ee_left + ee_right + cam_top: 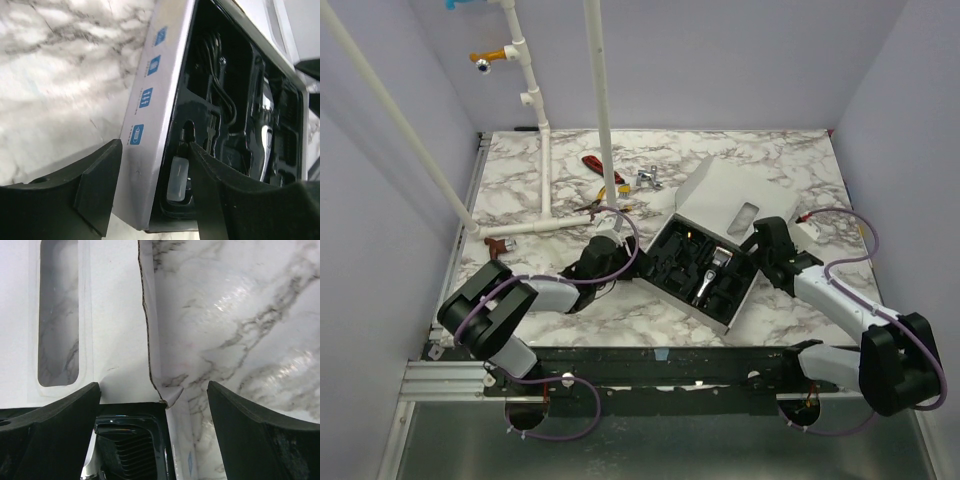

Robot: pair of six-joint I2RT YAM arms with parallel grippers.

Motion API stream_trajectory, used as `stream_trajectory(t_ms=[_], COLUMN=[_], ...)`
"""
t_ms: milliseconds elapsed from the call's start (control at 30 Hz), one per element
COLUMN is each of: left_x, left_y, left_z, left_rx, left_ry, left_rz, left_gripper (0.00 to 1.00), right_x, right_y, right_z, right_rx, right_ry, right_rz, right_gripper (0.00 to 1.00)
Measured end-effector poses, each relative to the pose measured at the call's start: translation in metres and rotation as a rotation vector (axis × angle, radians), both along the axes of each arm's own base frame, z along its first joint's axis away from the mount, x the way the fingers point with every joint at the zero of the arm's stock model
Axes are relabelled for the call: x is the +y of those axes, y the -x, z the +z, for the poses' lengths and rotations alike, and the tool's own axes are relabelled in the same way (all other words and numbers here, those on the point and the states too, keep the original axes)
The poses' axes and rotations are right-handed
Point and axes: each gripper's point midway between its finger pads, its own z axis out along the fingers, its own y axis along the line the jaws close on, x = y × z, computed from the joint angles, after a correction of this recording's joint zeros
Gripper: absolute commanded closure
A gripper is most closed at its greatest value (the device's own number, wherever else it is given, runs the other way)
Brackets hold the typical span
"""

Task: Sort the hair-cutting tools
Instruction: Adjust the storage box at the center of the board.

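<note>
An open white box [744,296] holds a black tray with the hair-cutting tools. The slim clipper with its silver blade end [712,272] lies in the middle of the tray and shows in the left wrist view [264,125] beside a black cord [220,95]. My left gripper [620,238] is open; it straddles the box's left wall [145,150], one finger outside and one inside the tray next to a small clear bottle [177,180]. My right gripper [758,240] is open over the box's far right corner [172,395], above a ribbed black guard [130,455].
The box lid [725,195] with its clear window [57,315] lies open behind the tray. Red- and yellow-handled tools [598,172] and a silver piece [648,180] lie at the back. A white pipe frame [545,170] stands at the left, a reddish-brown T-piece [497,243] beside it.
</note>
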Motion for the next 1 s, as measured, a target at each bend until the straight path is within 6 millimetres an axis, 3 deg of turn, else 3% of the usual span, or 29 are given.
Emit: stream_trajectory(t_ms=[167,333,500,567,667,767,900,1000], left_x=[-0.008,-0.031,-0.044,-0.044,-0.033,-0.020,-0.008,0.000], left_y=[0.032,0.066,0.073,0.071,0.066,0.057,0.037,0.002], left_z=[0.002,-0.002,0.001,0.006,0.030,0.073,0.118,0.140], left_rx=[-0.002,0.003,0.015,0.013,-0.022,-0.109,-0.196,-0.227], left_ry=[0.009,-0.023,-0.049,-0.063,-0.087,-0.094,-0.091,-0.112], left_rz=[-0.055,-0.143,-0.176,-0.166,-0.124,-0.066,-0.006,0.047], left_gripper=[0.37,0.29,0.04,0.02,0.02,0.02,0.01,0.02], right_x=[0.017,0.022,0.020,0.019,0.017,0.013,0.005,-0.001], right_y=[-0.018,-0.033,-0.041,-0.042,-0.044,-0.047,-0.051,-0.057], right_z=[0.004,0.017,0.041,0.055,0.081,0.095,0.093,0.089], right_rx=[-0.024,-0.038,-0.050,-0.071,-0.123,-0.139,-0.126,-0.107], right_ry=[-0.002,0.031,0.064,0.067,0.082,0.104,0.141,0.165], right_rz=[0.132,0.209,0.220,0.218,0.213,0.194,0.157,0.131], right_gripper=[0.09,0.09,0.08,0.08,0.07,0.07,0.07,0.08])
